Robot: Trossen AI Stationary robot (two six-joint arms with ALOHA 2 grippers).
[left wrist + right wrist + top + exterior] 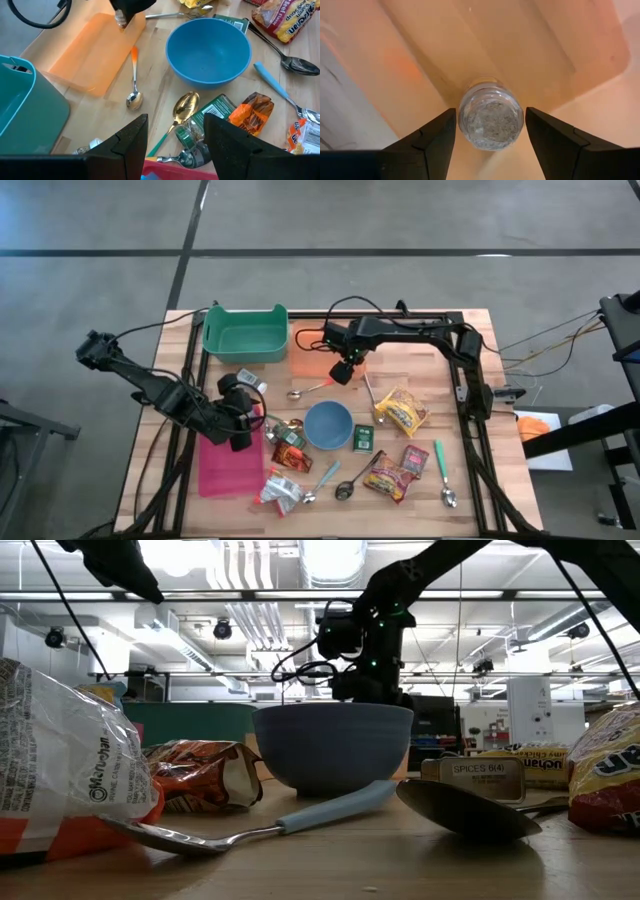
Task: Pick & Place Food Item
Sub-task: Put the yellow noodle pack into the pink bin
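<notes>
On the cluttered wooden table [440, 355] my right gripper [489, 131] points down over the orange tray [312, 364]. Its jaws are spread, the small jar [491, 119] sitting between them, untouched.

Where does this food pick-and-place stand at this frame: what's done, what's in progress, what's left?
Done: nothing clearly; the green bin looks empty. In hand: the right gripper stands over the orange tray, its fingers either side of a small clear jar with narrow gaps showing. Left: snack packets, spoons and the blue bowl lie scattered. The left gripper hovers open over the pink tray.
</notes>
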